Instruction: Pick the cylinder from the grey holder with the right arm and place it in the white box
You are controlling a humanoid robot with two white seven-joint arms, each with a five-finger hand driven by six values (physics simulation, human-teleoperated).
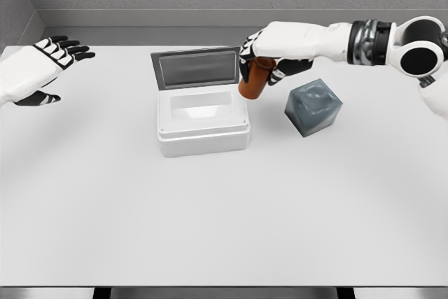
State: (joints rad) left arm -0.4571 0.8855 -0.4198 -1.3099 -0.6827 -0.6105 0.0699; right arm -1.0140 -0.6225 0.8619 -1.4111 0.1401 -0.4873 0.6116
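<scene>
Head view
Writing: no brand, label or lettering can be read on anything shown.
Cylinder [256, 78]: a short, round-bodied piece in orange-brown, darker along its shaded side; it is seen tilted, its upper end hidden inside the fingers, its lower end hanging just right of the box's back right corner, at centre-right of the upper half of the frame.
Right hand [269, 52]: it is reached in from the upper right on a white arm with black joint rings; the white-backed, black-jointed fingers are wrapped around the top of the cylinder, which is held clear of the desk.
White box [203, 131]: it is placed at the centre of the frame, rectangular with rounded corners and a pale hollow interior; the lid [197, 67] is stood open at the back, its inner face grey.
Grey holder [313, 106]: a dark blue-grey cube with a slight sheen is set right of the box, turned at an angle, well apart from the box; a shallow recess is seen in its top face.
Left hand [43, 61]: it is held at the upper left edge of the frame, fingers spread wide, nothing held.
Desk [224, 222]: a plain white surface is seen filling most of the frame, with a grey wall behind.
</scene>
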